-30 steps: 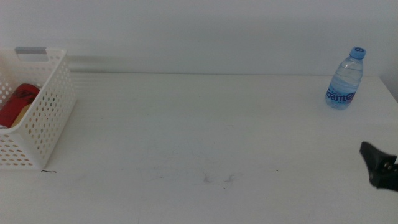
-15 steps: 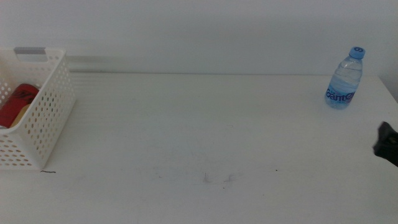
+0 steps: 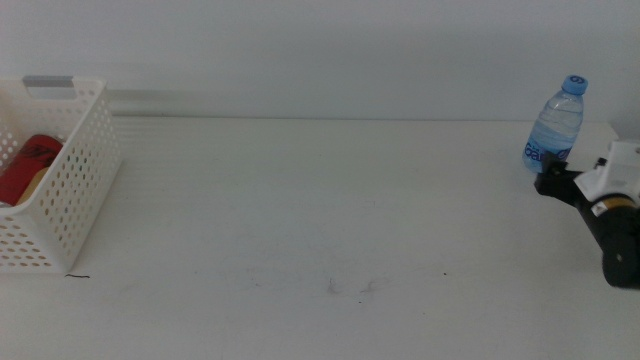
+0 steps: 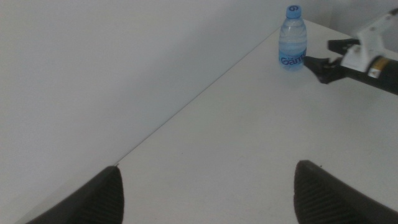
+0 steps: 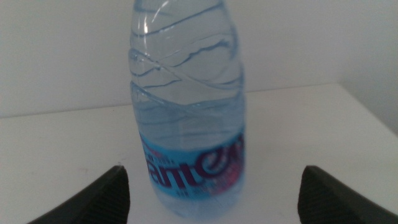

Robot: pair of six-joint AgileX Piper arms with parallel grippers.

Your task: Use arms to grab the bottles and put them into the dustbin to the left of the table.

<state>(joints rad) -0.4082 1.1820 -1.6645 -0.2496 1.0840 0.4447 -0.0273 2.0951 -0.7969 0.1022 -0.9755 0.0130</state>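
The right hand (image 3: 545,183) is wide open and holds nothing, just beside the upright water bottle (image 3: 555,127) at two o'clock on the surface (image 3: 320,220). It should centre both jaws around the label, then close gently. The dustbin (image 3: 75,175) waits at nine o'clock.

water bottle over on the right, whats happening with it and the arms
The right gripper is at the water bottle, which stands upright at the table's far right corner. Its jaws are open, with the bottle in front of the gap between them, not yet gripped. The left gripper is open too and hangs over bare table, out of the middle view. A red can already lies in the white basket on the left.
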